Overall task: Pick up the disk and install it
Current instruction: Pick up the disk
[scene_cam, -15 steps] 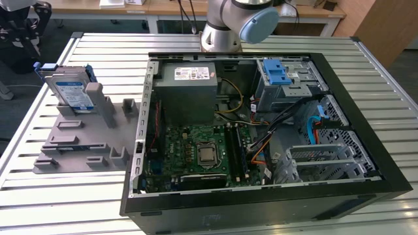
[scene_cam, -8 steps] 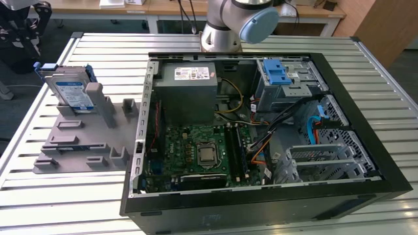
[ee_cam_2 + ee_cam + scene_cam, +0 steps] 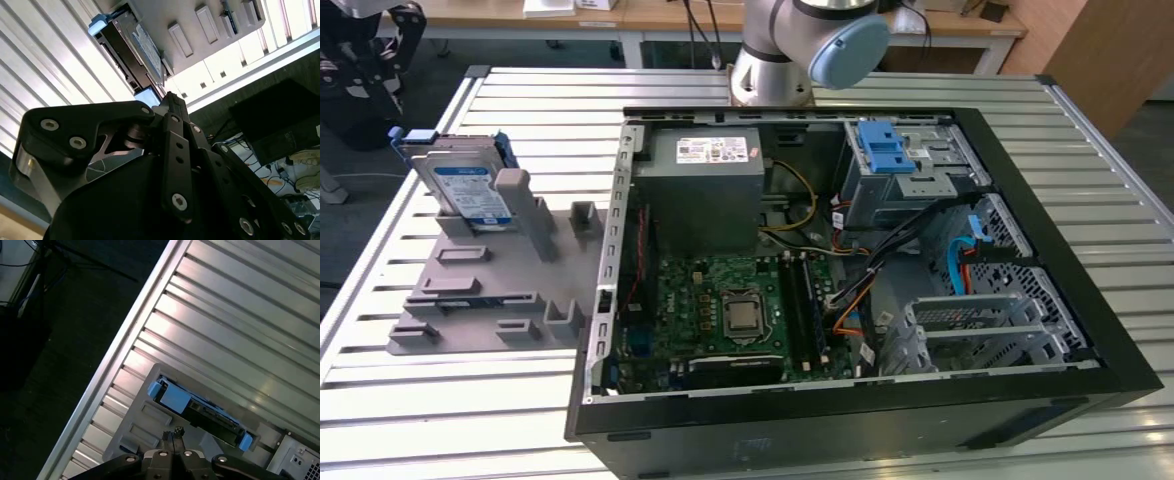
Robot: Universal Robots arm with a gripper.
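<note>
One disk (image 3: 464,190) stands on edge in the grey rack (image 3: 470,300) on the worktop (image 3: 520,100), at the exterior view's left of the computer case (image 3: 1107,340); the end effector (image 3: 173,432), closed and empty, points at it, and a clean grasp likely needs squaring across its flat faces.

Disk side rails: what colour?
Blue side rails at both ends of the disk; clearest in the first wrist view.
</note>
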